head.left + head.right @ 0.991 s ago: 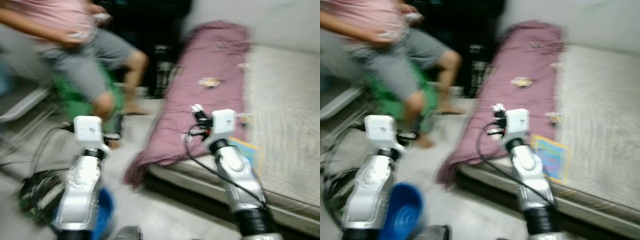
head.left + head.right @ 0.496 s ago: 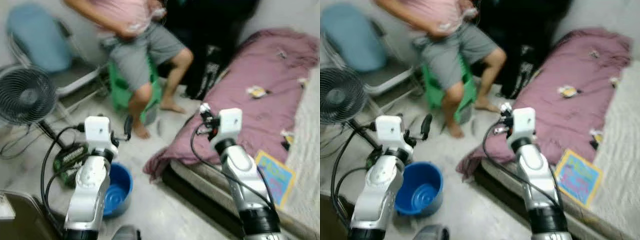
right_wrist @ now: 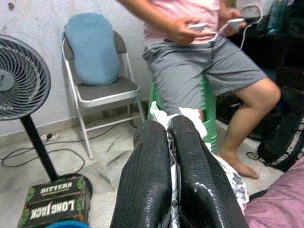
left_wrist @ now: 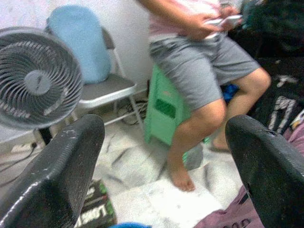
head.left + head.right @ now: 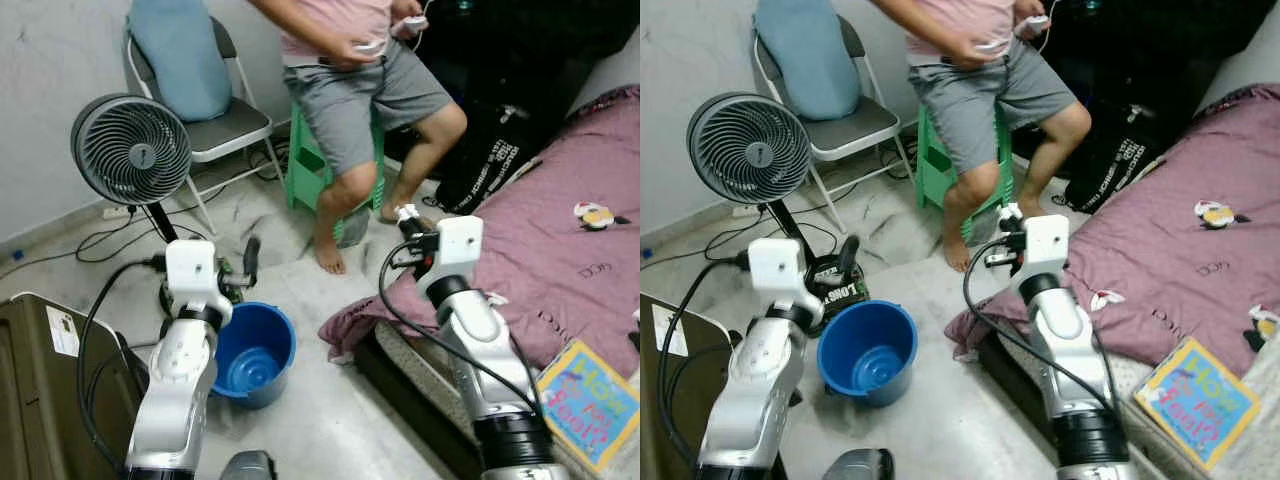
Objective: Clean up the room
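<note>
We saw our right end effector (image 3: pixel 172 142) clamped on a crumpled white paper scrap (image 3: pixel 164 114) above the maroon bedspread's (image 5: pixel 1180 270) edge | left end effector (image 4: pixel 161 156) spread wide, raised over the round blue plastic bucket (image 5: pixel 868 350) on the floor | seated person (image 5: pixel 370 90) ahead.

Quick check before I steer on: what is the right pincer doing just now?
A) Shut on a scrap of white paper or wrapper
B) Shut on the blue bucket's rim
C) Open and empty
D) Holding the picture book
A: in the right wrist view the right pincer has its two black fingers pressed together with a crumpled white scrap poking out between the tips; the blue bucket sits on the floor, apart from it.
</note>
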